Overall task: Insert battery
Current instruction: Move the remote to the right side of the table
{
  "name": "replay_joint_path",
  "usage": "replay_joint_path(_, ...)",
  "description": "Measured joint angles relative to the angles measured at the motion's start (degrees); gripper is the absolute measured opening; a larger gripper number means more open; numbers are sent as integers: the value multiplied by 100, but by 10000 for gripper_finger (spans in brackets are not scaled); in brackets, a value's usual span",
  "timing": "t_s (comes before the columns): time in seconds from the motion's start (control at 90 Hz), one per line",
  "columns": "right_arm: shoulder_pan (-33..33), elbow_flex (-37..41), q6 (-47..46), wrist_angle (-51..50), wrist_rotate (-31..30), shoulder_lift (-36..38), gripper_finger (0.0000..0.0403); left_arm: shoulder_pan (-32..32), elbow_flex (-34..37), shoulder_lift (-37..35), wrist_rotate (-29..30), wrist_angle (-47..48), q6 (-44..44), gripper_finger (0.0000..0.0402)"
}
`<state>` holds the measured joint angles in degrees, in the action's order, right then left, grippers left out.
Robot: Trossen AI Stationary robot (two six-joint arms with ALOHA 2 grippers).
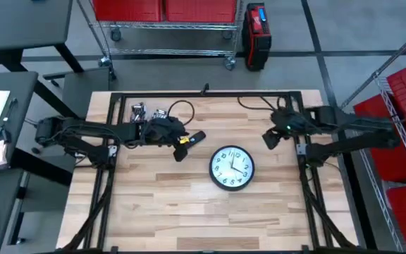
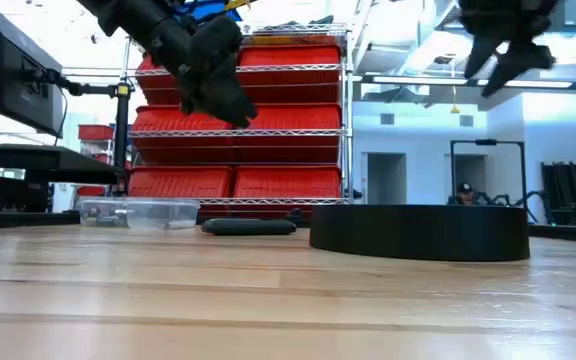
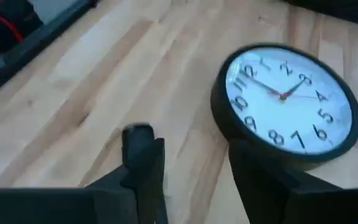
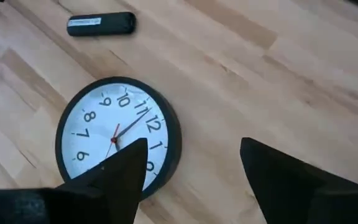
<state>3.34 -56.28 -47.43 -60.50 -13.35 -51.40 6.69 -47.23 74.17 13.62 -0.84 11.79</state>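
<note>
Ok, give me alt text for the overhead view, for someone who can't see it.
A round wall clock lies face up on a wooden table, between two dark robot arms. The left tool hovers beside a small black oblong object; the right tool hangs open to the clock's other side, nearer the back edge.

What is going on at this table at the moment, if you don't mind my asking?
A wall clock lies face up on the wooden table, untouched. Both arms hang above it, holding nothing: the left gripper beside a small black stick-shaped object, the right gripper open beyond the clock. A clear plastic box sits at the far edge.
</note>
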Motion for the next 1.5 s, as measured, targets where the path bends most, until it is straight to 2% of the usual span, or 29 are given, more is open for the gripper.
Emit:
replay_joint_path(0.1,-292,565,-267,661,17,351,249,257,-8,126,35,8,29,165)
replay_joint_path(0.189,-568,929,-447,1107,47,512,249,480,-69,390,-179,326,166,175)
replay_joint_path(0.389,-1086,1174,-663,1234,38,510,249,734,-1129,1320,-325,1893,26,219)
replay_joint_path(0.533,-1323,1176,-731,1244,-13,445,249,746,-1721,2133,-338,2623,-146,246)
replay_joint_path(0.744,-1673,1176,-960,1182,-32,411,249,741,-1900,2965,-337,2678,-38,251)
replay_joint_path(1.089,-2063,1174,-1020,1139,-220,385,249,698,-1932,3597,-631,2621,49,252)
replay_joint_path(1.222,-2060,1174,-964,1130,-227,359,249,648,-1925,3612,-598,2624,84,238)
replay_joint_path(1.411,-2060,1174,-906,1128,-227,331,249,617,-1925,3622,-437,2767,49,155)
replay_joint_path(1.5,-2060,1174,-854,1127,-238,326,249,584,-1927,3571,-446,2847,178,152)
